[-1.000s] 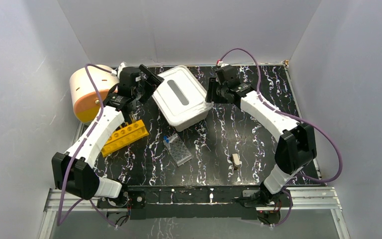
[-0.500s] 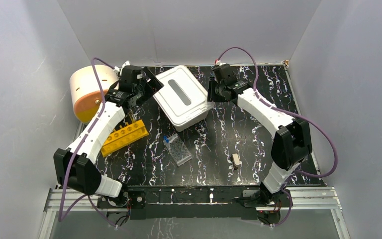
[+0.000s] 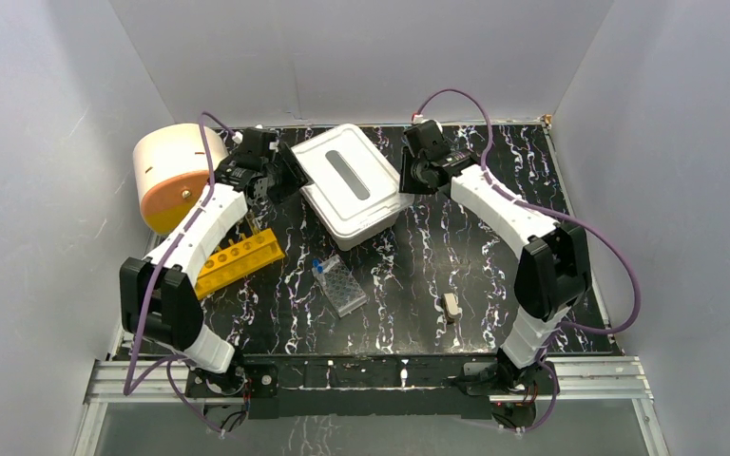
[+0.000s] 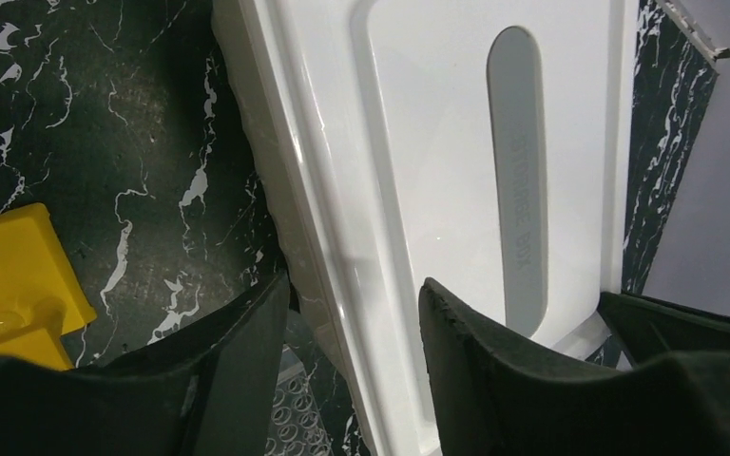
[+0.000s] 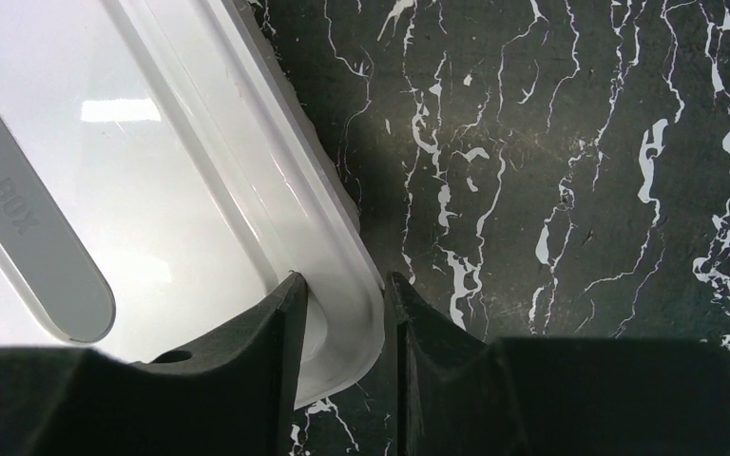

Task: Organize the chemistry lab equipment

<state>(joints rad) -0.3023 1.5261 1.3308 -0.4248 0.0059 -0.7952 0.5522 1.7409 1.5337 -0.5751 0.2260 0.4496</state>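
Your left claw (image 3: 283, 177) is at the left edge of the storage box (image 3: 369, 226), which sits at the far middle of the black marbled tabletop (image 3: 494, 275). In the left wrist view the claw (image 4: 352, 294) straddles the edge of the white lid (image 4: 418, 142). One finger (image 4: 242, 351) is outside against the box wall and the other (image 4: 494, 361) is over the lid top beside the grey slot (image 4: 518, 171). You cannot tell from here whether they press on it yet.

Your right claw (image 3: 405, 177) is at the lid's right corner. In the right wrist view the claw (image 5: 342, 290) pinches the lid's rounded rim (image 5: 347, 275), one finger (image 5: 280, 351) on the inner step and the other (image 5: 413, 351) against the outer edge.

The lab items lie outside the box, on the tabletop. The yellow six-hole tube rack (image 3: 239, 260) lies at the left, nearer than the box, under your left forearm. The clear well tray (image 3: 342, 286) lies near the middle, just nearer than the box, with something small and blue at its far left corner. A small beige piece (image 3: 451, 306) lies alone to the right of the tray, well apart from it. A cream-and-orange drum (image 3: 173, 174) lies on its side at the far left edge.
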